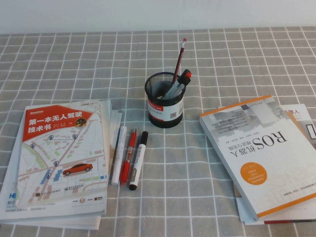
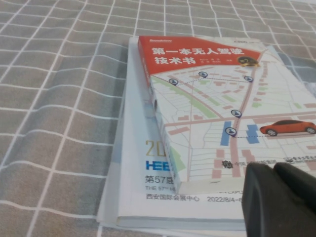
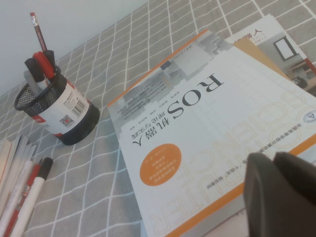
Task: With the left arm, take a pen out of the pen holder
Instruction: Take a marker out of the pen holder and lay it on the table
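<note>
Plainly the reach has not begun: the left gripper [image 2: 273, 174] has its jaws pressed together, pinching nothing, and hangs low over the near end of the map-cover book [image 2: 222, 113] at the left of the surface [image 1: 197, 197]. The right gripper [image 3: 274, 163] sits low over the near corner of the ROS book [image 3: 197, 133] on the right. Its jaws seem pressed together too, though only their dark backs show. The pen holder [image 1: 164, 106], a black mesh cup, stands upright between the two books and farther back, well apart from both grippers. In it a pencil [image 1: 178, 61] leans up tallest, with a red-capped marker [image 1: 185, 76] just beside it, lower down. Three loose pens [image 1: 127, 157] lie side by side just right of the map-cover book; they are not the target. So the step in hand is the approach. The next move calls for the left arm to rise and travel far and right to above the holder, then spread its jaws and descend on one protruding end. The pencil looks the freest. The jaws should then close and draw it up along its lean, so the light cup is not tipped or dragged.
</note>
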`<state>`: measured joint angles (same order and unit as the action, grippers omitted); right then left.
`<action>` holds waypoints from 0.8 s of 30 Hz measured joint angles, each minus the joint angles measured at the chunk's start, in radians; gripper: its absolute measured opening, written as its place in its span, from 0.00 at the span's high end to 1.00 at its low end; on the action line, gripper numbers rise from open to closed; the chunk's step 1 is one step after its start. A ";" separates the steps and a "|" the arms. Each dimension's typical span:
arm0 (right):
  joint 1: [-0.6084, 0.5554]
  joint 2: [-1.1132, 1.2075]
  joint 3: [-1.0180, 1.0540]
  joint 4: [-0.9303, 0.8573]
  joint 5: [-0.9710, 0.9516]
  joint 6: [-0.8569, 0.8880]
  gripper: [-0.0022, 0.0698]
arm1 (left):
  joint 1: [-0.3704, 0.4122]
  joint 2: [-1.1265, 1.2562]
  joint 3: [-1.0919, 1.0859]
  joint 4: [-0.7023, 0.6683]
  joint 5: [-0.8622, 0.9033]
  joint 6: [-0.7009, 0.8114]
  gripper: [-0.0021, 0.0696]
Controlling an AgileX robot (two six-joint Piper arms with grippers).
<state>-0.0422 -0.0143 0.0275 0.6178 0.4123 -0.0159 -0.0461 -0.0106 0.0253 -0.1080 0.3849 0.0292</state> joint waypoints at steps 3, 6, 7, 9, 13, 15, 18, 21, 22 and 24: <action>0.000 0.000 0.000 0.000 0.000 0.000 0.99 | 0.000 0.000 0.000 0.022 0.000 0.000 0.97; 0.000 0.000 0.000 0.000 0.000 0.000 0.99 | 0.000 0.000 0.000 0.029 0.000 0.000 0.97; 0.000 0.000 0.000 0.000 0.000 0.000 0.99 | 0.000 0.000 0.000 0.031 0.000 0.000 0.97; 0.000 0.000 0.000 0.000 0.000 0.000 0.99 | 0.000 0.000 0.000 0.032 0.000 0.000 0.97; 0.000 0.000 0.000 0.000 0.000 0.000 0.99 | 0.000 0.000 0.000 0.032 0.000 0.000 0.97; 0.000 0.000 0.000 0.000 0.000 0.000 0.99 | 0.000 0.000 0.000 0.032 0.000 0.000 0.97; 0.000 0.000 0.000 0.000 0.000 0.000 0.99 | 0.000 0.000 0.000 0.032 0.000 0.000 0.97; 0.000 0.000 0.000 0.000 0.000 0.000 0.99 | 0.000 0.000 0.000 -0.001 -0.022 -0.006 0.97; 0.000 0.000 0.000 0.000 0.000 0.000 0.99 | 0.000 0.000 0.000 -0.028 -0.041 -0.016 0.97; 0.000 0.000 0.000 0.000 0.000 0.000 0.99 | 0.000 0.000 0.000 -0.122 -0.104 -0.038 0.97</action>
<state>-0.0422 -0.0143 0.0275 0.6178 0.4123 -0.0159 -0.0461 -0.0106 0.0253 -0.2296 0.2810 -0.0087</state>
